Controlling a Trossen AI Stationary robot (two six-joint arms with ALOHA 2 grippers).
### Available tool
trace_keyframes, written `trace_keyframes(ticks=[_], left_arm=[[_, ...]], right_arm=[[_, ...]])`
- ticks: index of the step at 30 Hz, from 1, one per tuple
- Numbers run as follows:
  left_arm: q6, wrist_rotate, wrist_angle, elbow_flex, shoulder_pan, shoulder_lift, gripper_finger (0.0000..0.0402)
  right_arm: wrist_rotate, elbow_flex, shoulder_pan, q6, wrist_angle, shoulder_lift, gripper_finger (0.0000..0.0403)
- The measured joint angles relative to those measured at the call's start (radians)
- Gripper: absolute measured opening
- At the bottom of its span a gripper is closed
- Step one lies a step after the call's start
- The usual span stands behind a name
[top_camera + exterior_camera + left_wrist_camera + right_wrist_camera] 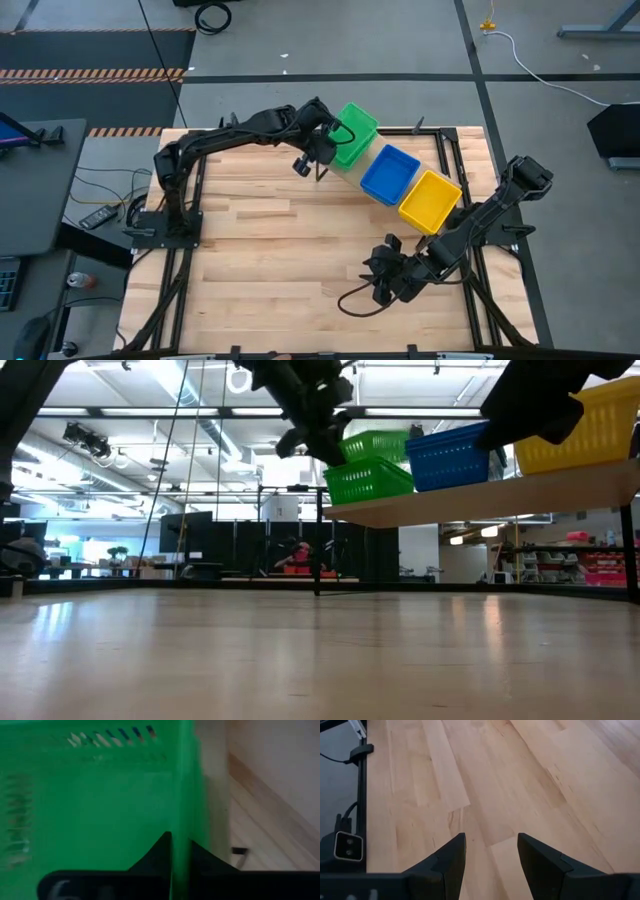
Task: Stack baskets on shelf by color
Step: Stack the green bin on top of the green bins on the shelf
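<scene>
We see our left gripper (180,851) pinching the green basket's (354,133) wall between narrow jaws at the shelf's (480,500) end; our right gripper (490,852) hangs wide over the table (270,250).

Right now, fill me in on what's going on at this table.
The left claw is pinched on the wall of the green basket, at the end of the raised shelf. A blue basket and a yellow basket sit next along that shelf. The right claw hangs open over bare tabletop, holding nothing.
</scene>
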Motion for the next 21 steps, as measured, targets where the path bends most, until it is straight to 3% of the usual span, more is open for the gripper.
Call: trace_keyframes(ticks=[13, 21], left_arm=[[-0.008, -0.055, 0.012, -0.001, -0.005, -0.007, 0.0104], [-0.111, -0.051, 0.016, -0.001, -0.015, -0.077, 0.012]], right_arm=[[0.005, 0.0, 0.011, -0.014, 0.0, 0.0, 0.0185], [0.014, 0.0, 0.008, -0.04, 0.001, 0.0, 0.0185]])
